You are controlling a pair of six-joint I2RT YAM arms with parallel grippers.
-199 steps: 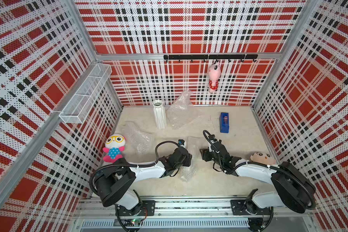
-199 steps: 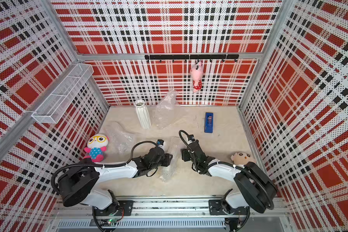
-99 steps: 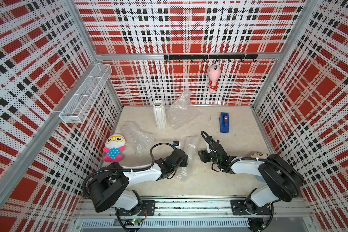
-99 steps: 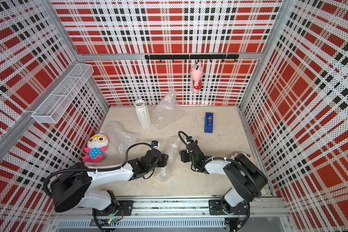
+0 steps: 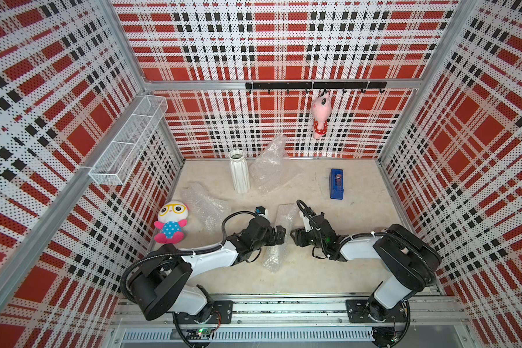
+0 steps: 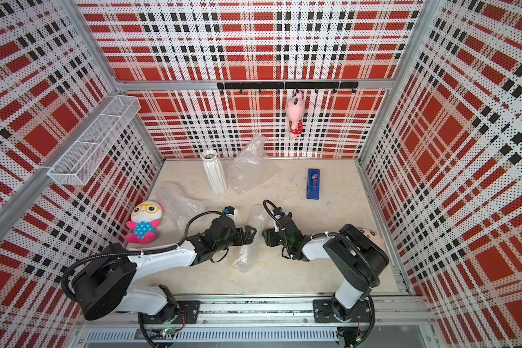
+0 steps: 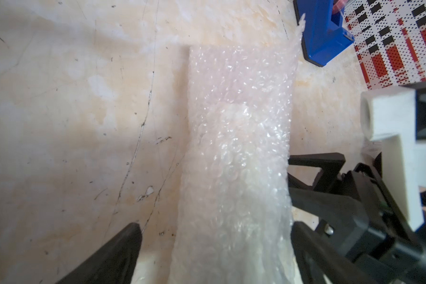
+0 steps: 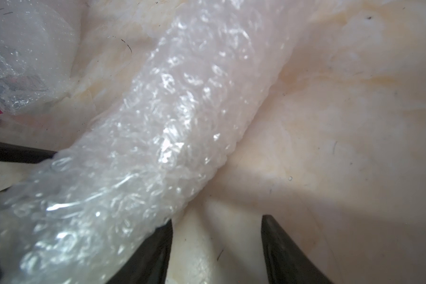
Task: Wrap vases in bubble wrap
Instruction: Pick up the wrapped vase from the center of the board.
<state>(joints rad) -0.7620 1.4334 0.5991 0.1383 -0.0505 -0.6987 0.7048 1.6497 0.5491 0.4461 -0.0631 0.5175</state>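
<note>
Our left jaws stand released and wide, straddling the bubble-wrap roll (image 7: 234, 172) without pinching it. In the left wrist view one finger (image 7: 116, 258) sits clear of the roll's side, with bare surface (image 7: 59, 123) between. Our right jaws are parted too and grasp nothing. In the right wrist view one of their fingers (image 8: 285, 255) is flanked only by surface, and the roll passes over the other.

In both top views the two arms meet nearly tip to tip across the roll (image 5: 286, 217), which lies flat between them. Its long axis runs from the near edge toward the back wall, slightly slanted, so it crosses the line joining the jaws almost squarely. We judge neither arm nearer, though the left is astride it. Whether a vase sits inside we cannot tell.

The tall white ribbed vase (image 5: 239, 174) stands bare at the back, beside a loose bubble wrap sheet (image 5: 270, 168).
</note>
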